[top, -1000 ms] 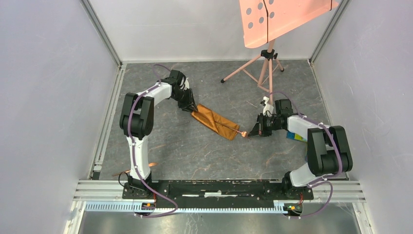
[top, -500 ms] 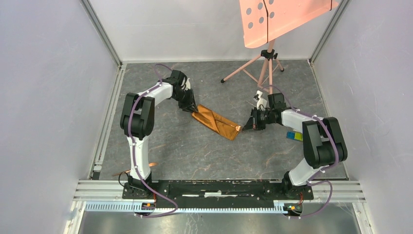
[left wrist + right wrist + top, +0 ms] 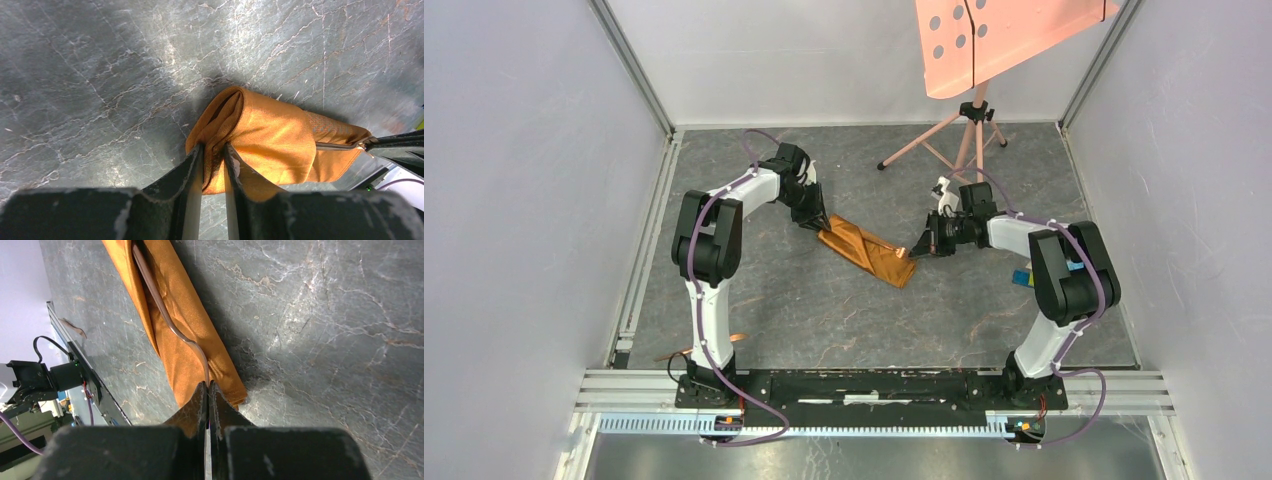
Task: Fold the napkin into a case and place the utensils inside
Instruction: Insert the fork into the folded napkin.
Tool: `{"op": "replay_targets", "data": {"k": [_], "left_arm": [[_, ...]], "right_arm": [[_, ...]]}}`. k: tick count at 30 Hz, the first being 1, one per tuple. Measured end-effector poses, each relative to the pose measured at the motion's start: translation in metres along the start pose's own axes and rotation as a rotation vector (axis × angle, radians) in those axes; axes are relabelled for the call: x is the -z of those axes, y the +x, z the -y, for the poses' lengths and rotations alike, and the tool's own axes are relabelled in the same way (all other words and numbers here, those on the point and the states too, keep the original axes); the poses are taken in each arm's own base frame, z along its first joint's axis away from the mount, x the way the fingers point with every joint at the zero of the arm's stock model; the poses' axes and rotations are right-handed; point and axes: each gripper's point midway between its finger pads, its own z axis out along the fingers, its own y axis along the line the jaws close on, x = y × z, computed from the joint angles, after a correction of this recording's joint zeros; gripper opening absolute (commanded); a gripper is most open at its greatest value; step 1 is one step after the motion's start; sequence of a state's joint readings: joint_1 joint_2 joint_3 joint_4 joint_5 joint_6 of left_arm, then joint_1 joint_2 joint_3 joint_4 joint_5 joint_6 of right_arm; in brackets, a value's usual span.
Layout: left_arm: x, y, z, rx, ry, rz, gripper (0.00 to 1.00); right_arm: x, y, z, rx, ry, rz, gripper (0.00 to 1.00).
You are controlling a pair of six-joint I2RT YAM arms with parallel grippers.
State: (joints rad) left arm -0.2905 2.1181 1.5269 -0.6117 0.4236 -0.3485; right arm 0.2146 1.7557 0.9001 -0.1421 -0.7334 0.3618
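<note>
Left gripper (image 3: 214, 150): is clamping both fingers on the folded far-left end of the narrow, flat, oblong orange-brown cloth case (image 3: 869, 252); cloth is filling the slim gap between them.
Case: is lying flat on the dark grey marbled bench (image 3: 824, 310), around mid-bench and slightly nearer the far edge, running diagonally from far-left to near-right.
Slender copper-brown metal utensil (image 3: 161, 310): is lying along the case, its forward part passing under a fold of cloth, its rear end projecting at the case's near-right end.
Right gripper (image 3: 208, 387): is pinching the utensil's projecting end, fingers pressed together, just beside the case.
Blue-and-green toy block (image 3: 1022, 279): is lying toward the bench's right edge, partly hidden by the right arm.
Salmon-pink perforated panel on a tripod (image 3: 984, 40): is standing near the far-right corner.
</note>
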Motion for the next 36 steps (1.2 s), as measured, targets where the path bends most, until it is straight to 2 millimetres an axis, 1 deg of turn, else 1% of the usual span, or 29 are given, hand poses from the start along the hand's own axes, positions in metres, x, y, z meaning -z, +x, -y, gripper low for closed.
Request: {"op": "replay_targets", "data": {"k": [4, 5, 6, 7, 9, 13, 16, 17, 19, 20, 22, 23, 25, 28, 31, 32, 33, 35, 36], "left_arm": [[0.000, 0.000, 0.000, 0.000, -0.002, -0.001, 0.28], [0.000, 0.000, 0.000, -0.001, -0.002, -0.001, 0.28], [0.000, 0.000, 0.000, -0.004, -0.002, -0.001, 0.28], [0.000, 0.000, 0.000, -0.005, -0.002, -0.001, 0.28], [0.000, 0.001, 0.000, -0.006, -0.003, -0.002, 0.28], [0.000, 0.001, 0.000, -0.008, -0.003, -0.002, 0.28], [0.000, 0.001, 0.000, -0.008, -0.004, -0.002, 0.29], [0.000, 0.001, 0.000, -0.008, -0.004, -0.003, 0.29], [0.000, 0.001, 0.000, -0.009, -0.003, -0.002, 0.33], [0.000, 0.001, 0.001, -0.008, -0.003, -0.002, 0.37], [0.001, 0.001, 0.002, -0.010, -0.002, 0.001, 0.47], [0.002, 0.001, 0.003, -0.012, -0.001, 0.001, 0.53], [0.006, 0.002, 0.005, -0.017, -0.001, 0.006, 0.60], [0.023, 0.007, 0.007, -0.020, -0.022, 0.025, 0.68], [0.055, 0.010, 0.014, -0.035, -0.035, 0.075, 0.77], [0.070, 0.012, 0.016, -0.041, -0.041, 0.105, 0.79], [0.091, 0.017, 0.020, -0.049, -0.046, 0.140, 0.83], [0.115, 0.022, 0.021, -0.049, -0.056, 0.188, 0.90], [0.131, 0.027, 0.020, -0.039, -0.070, 0.225, 0.93]], "right_arm": [[-0.004, 0.001, -0.002, -0.006, -0.004, -0.003, 0.00], [-0.005, 0.001, -0.003, -0.010, -0.005, -0.004, 0.04], [-0.005, 0.000, -0.004, -0.016, -0.005, -0.001, 0.10], [-0.006, -0.001, -0.004, -0.021, -0.004, 0.004, 0.12], [-0.007, 0.000, -0.006, -0.041, -0.004, 0.021, 0.14], [-0.007, 0.004, -0.008, -0.071, 0.003, 0.046, 0.11], [-0.008, 0.006, -0.008, -0.098, 0.008, 0.061, 0.12], [-0.008, 0.006, -0.008, -0.106, 0.010, 0.064, 0.15], [-0.009, 0.006, -0.009, -0.120, 0.012, 0.071, 0.25], [-0.010, 0.006, -0.009, -0.124, 0.013, 0.075, 0.30], [-0.009, 0.004, -0.010, -0.123, 0.022, 0.086, 0.44], [-0.008, 0.003, -0.011, -0.118, 0.028, 0.091, 0.48], [-0.004, 0.002, -0.010, -0.096, 0.054, 0.099, 0.55], [0.005, -0.003, -0.011, -0.043, 0.098, 0.114, 0.60], [0.016, -0.012, -0.016, 0.023, 0.127, 0.139, 0.64], [0.020, -0.013, -0.017, 0.050, 0.147, 0.146, 0.65], [0.025, -0.015, -0.017, 0.078, 0.172, 0.154, 0.66], [0.034, -0.017, -0.018, 0.132, 0.214, 0.172, 0.68], [0.039, -0.018, -0.020, 0.170, 0.237, 0.183, 0.69]]}}
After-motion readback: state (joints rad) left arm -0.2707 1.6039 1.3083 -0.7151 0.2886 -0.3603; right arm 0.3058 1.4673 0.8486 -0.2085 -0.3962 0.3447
